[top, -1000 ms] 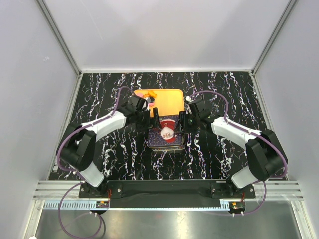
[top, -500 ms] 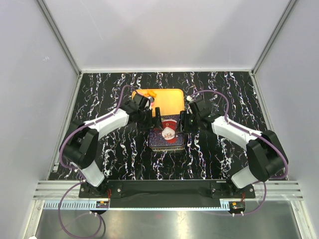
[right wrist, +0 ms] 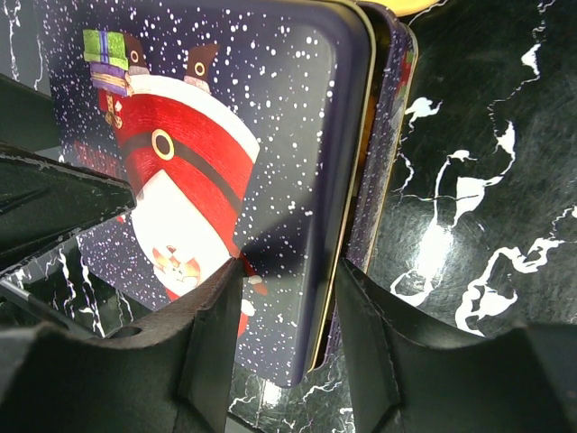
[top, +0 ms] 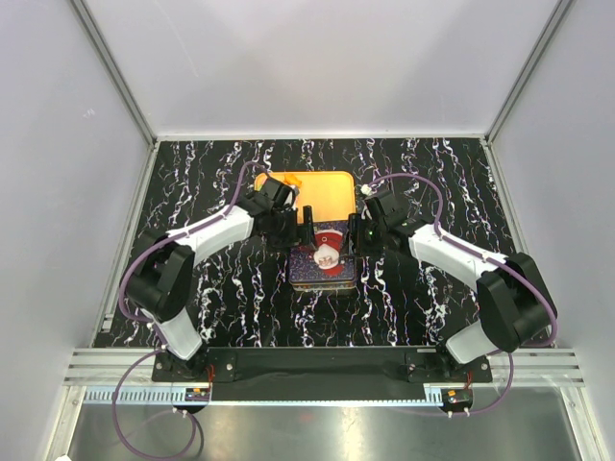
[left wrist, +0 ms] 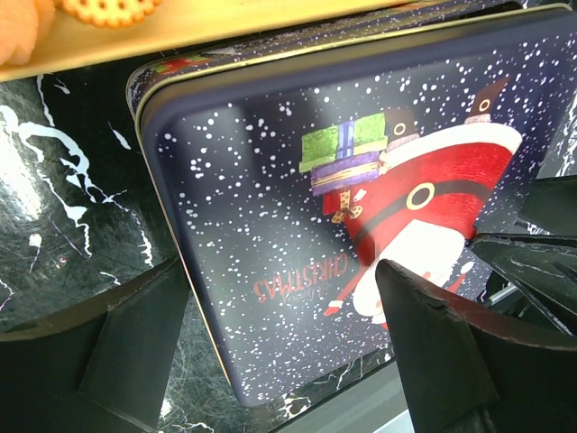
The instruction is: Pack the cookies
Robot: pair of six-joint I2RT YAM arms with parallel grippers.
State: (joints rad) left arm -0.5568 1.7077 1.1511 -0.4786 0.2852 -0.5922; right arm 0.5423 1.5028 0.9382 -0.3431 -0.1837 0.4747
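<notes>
The cookies (left wrist: 108, 9) are lying on the orange tray (left wrist: 225, 23), just beyond the far side of the Christmas tin (left wrist: 180, 65). Only two are showing, in the left wrist view: a golden one with a lattice pattern and a paler one cut off by the frame edge. In the overhead view they are too small to pick out. Neither claw is touching them, and the tin is lying between them and both claws.

The tin lid (left wrist: 270, 225), navy with snow specks and a Santa figure, is sitting over the tin but not squarely. In the right wrist view a thin gold strip is showing between the lid's rim and the tin's wall.

The left claw (left wrist: 284, 271) is standing spread wide at the tin's left side, its two fingers (left wrist: 135, 343) straddling the left edge of the lid and gripping nothing.

The right claw (right wrist: 288, 266) is working at the tin's right side, half closed and straddling the lid's right rim, one finger over the lid's top and the other outside the rim.

The tin and tray are resting on the black marbled table (top: 432, 182), the tray touching or nearly touching the tin's far edge.
</notes>
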